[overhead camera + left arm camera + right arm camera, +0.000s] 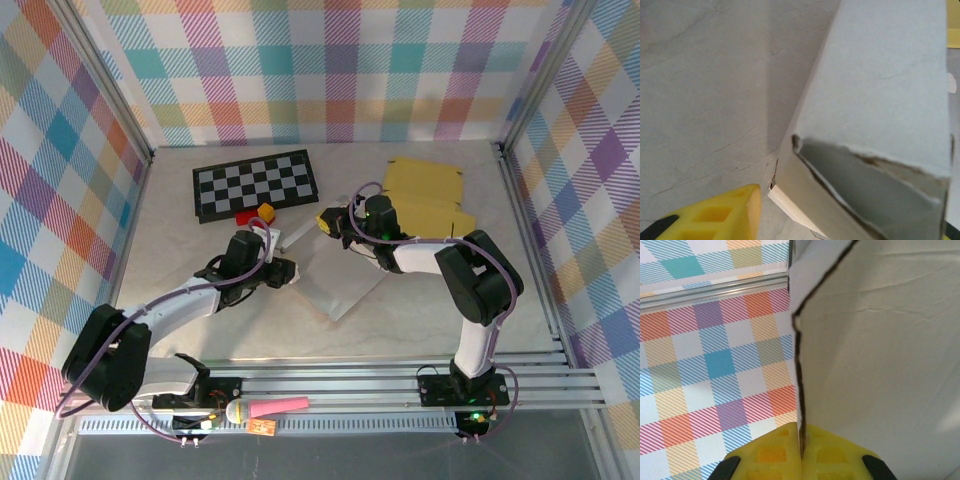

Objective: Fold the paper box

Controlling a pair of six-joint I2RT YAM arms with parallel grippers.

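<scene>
The white box (340, 285) stands partly folded, with raised walls and an open end, above the tabletop (200, 300), in front of the checkerboard (255, 183) and a little to its right. In the left wrist view, one panel of the box (880, 100) stands up from the tabletop with a torn-looking grey edge.

The right fingers (328, 221) sit just right of the checkerboard's near corner. In the right wrist view these yellow fingers (775, 452) are closed, pinching the dark-lined edge of the box (890, 340).

The left fingers (285, 270) reach in front of the checkerboard to the box's left edge. In the left wrist view they (715, 217) are spread apart, with the raised panel between them, and the nearer finger is just clear of it.

A red block (245, 216) and a yellow block (266, 211) touch the checkerboard's near edge. A yellow card (425, 195) lies to the checkerboard's right.
</scene>
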